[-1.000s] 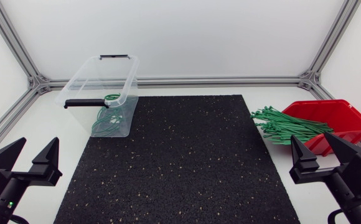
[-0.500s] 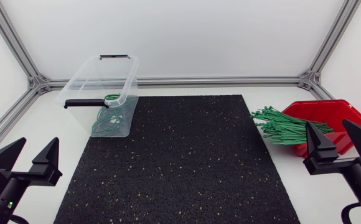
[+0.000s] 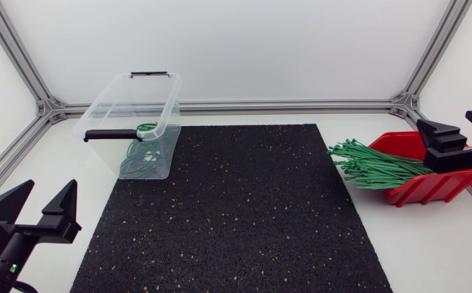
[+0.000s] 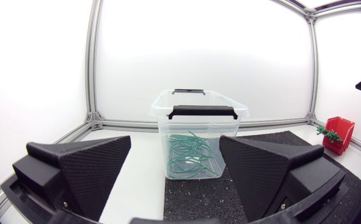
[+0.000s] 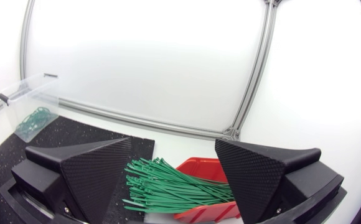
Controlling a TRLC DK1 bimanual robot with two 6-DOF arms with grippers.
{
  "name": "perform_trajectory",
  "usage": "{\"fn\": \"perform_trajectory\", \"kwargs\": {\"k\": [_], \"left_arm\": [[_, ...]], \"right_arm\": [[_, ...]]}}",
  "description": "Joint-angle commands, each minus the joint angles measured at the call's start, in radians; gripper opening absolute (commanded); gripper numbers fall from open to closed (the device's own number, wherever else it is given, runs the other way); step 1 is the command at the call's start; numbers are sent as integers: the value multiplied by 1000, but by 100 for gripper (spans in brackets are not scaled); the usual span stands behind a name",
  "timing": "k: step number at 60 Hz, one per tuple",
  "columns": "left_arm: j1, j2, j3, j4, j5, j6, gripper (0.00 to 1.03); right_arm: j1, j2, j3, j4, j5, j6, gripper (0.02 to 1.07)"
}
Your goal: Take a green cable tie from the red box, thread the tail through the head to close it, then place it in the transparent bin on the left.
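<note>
The red box [image 3: 435, 185] stands tilted at the table's right side, and a bundle of green cable ties [image 3: 374, 166] sticks out of it onto the table. My right gripper [image 3: 444, 119] hangs open above the box, nothing between its fingers; in the right wrist view the ties [image 5: 168, 186] and box [image 5: 206, 169] lie below and ahead of the gripper [image 5: 173, 144]. The transparent bin [image 3: 134, 114] at the back left holds several closed green ties [image 3: 142, 156]. Open and empty, my left gripper [image 3: 52, 184] sits at the front left, facing the bin [image 4: 196, 121].
A black speckled mat [image 3: 236, 212] covers the middle of the table between bin and box. A silver frame rail [image 3: 285, 106] runs along the back edge. The bin carries black handles [image 3: 112, 134].
My right gripper has lifted from the front right corner and moved back, now over the red box. The left arm, the bin and the ties have not moved.
</note>
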Motion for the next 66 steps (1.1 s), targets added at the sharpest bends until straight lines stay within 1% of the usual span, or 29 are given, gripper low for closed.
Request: {"fn": "perform_trajectory", "kwargs": {"k": [1, 6, 11, 16, 18, 20, 23, 25, 31, 41, 49, 51, 56, 58, 61, 66], "left_arm": [[7, -5, -40, -18, 5, -16, 99], [5, -5, -40, -18, 5, -16, 99], [5, -5, -40, -18, 5, -18, 99], [5, -5, -40, -18, 5, -18, 99], [5, -5, -40, -18, 5, -18, 99], [5, -5, -40, -18, 5, -18, 99], [5, -5, -40, -19, 5, -16, 99], [4, -5, -40, -19, 5, -18, 99], [4, -4, -40, -19, 5, -16, 99], [4, -4, -40, -19, 5, -16, 99], [2, -4, -39, -19, 5, -18, 99], [2, -4, -40, -19, 5, -16, 99], [2, -4, -39, -19, 5, -16, 99], [2, -4, -40, -19, 5, -18, 99], [2, -4, -40, -19, 5, -18, 99], [1, -2, -39, -21, 5, -16, 99]], "right_arm": [[-25, 91, 84, -70, -22, -103, 96], [-48, 158, 133, -133, -66, -224, 96], [-63, 226, 169, -171, -69, -276, 96], [-82, 289, 194, -217, -135, -356, 96], [-85, 313, 196, -249, -166, -433, 96], [-85, 336, 199, -274, -183, -496, 96], [-83, 378, 215, -295, -186, -533, 96], [-86, 419, 245, -338, -195, -551, 96], [-144, 508, 314, -470, -278, -689, 96], [-177, 576, 349, -551, -286, -919, 96], [-177, 591, 320, -573, -287, -1071, 95], [-175, 597, 312, -576, -287, -1094, 93], [-175, 602, 289, -581, -286, -1171, 92], [-172, 603, 280, -581, -286, -1200, 90], [-169, 606, 261, -571, -286, -1238, 87], [-155, 603, 223, -528, -281, -1273, 87]]}}
